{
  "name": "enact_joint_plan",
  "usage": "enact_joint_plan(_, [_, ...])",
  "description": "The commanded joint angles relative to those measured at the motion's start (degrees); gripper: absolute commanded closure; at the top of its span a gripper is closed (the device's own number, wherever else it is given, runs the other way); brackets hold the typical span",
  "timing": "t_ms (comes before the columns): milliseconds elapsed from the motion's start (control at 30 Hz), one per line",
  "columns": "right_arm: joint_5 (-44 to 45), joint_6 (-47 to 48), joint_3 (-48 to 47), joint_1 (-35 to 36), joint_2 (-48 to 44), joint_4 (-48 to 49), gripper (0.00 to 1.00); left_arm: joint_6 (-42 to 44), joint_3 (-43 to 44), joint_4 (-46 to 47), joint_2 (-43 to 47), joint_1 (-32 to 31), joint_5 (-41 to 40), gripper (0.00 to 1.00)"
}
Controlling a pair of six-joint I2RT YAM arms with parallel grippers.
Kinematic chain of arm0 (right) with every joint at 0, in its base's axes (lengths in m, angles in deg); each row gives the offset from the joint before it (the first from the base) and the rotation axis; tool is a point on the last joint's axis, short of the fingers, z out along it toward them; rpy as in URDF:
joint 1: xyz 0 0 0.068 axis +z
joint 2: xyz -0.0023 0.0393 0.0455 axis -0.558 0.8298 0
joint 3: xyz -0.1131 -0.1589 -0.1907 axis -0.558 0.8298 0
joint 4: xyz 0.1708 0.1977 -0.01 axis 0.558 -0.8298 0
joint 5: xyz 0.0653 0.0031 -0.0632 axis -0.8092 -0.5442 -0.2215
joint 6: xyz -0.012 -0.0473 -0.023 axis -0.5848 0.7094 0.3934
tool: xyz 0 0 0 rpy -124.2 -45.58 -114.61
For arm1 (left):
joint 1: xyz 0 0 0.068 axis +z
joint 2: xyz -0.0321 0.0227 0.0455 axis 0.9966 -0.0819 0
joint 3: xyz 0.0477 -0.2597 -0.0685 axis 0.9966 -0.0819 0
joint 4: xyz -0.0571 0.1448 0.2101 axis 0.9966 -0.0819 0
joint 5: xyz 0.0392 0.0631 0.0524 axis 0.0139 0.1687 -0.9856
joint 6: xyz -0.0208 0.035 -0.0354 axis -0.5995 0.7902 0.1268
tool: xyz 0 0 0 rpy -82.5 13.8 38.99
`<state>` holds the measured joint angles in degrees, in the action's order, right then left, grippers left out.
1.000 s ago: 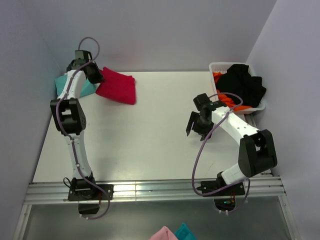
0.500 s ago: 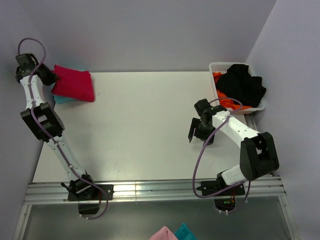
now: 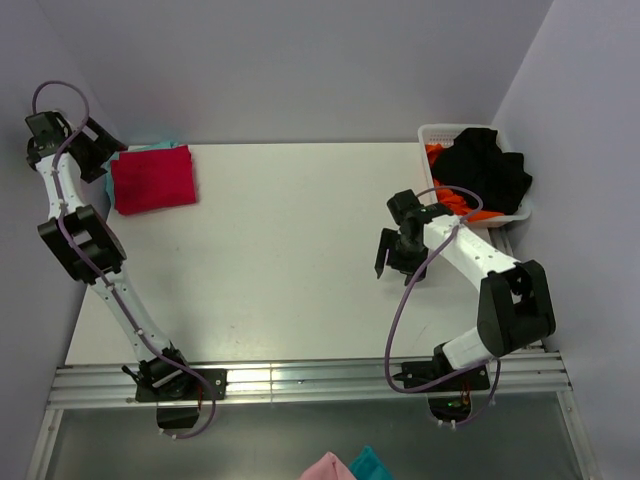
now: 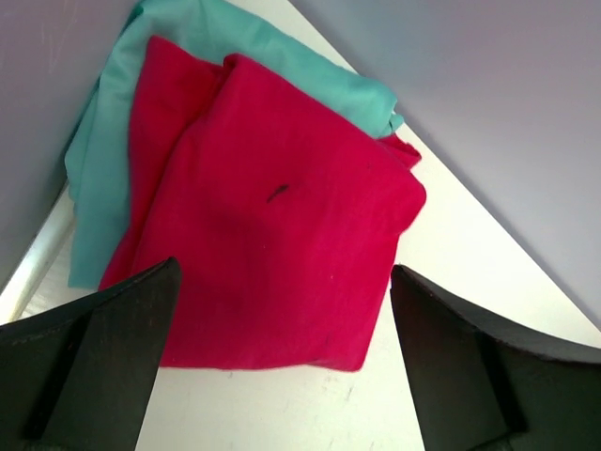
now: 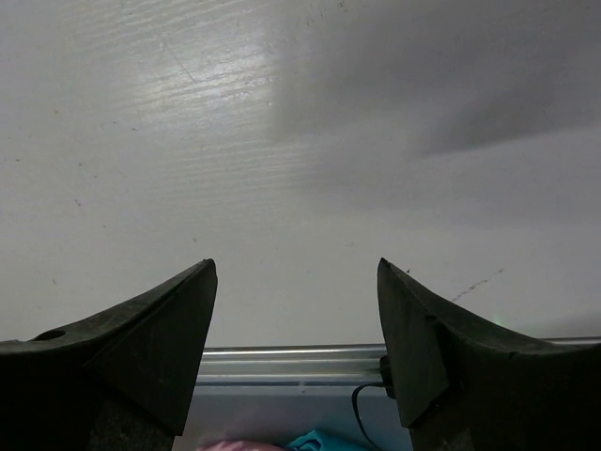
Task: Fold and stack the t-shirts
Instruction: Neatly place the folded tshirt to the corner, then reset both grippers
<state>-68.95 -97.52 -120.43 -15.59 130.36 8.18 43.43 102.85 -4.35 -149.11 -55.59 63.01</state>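
Red shirt (image 4: 282,207) is soft & floppy, on teal shirt (image 4: 94,178). Grab it by an edge. L claw (image 4: 282,319) & R claw (image 5: 296,272) both spread, empty.

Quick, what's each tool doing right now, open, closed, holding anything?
Left tool: open, holding nothing; red t-shirt lies on the teal t-shirt.
Right tool: open, empty.

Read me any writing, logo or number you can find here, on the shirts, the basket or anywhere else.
None: no text can be read anywhere.
The red t-shirt and the teal t-shirt are plain; the red one bears only a dark speck, no letter.
The white basket shows no label.
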Motion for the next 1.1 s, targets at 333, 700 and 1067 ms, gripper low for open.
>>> enact_joint_plan(333, [-2.61, 3.5, -4.53, -0.31, -5.78, 4.03, 0.23, -4.24, -36.66, 4.44, 38.62, -2.01, -10.38, 0.01])
enact_joint_plan(700, [6.7, 5.79, -4.11, 3.2, -25.89, 7.55, 0.21, -7.14, -62.82, -2.74, 73.03, -24.27, -19.79, 0.01])
enact_joint_plan(1067, [6.88, 4.21, 1.61, 3.47, -39.35, 9.48, 0.17, -7.05, -66.45, -10.05, 86.42, -31.91, -28.21, 0.01])
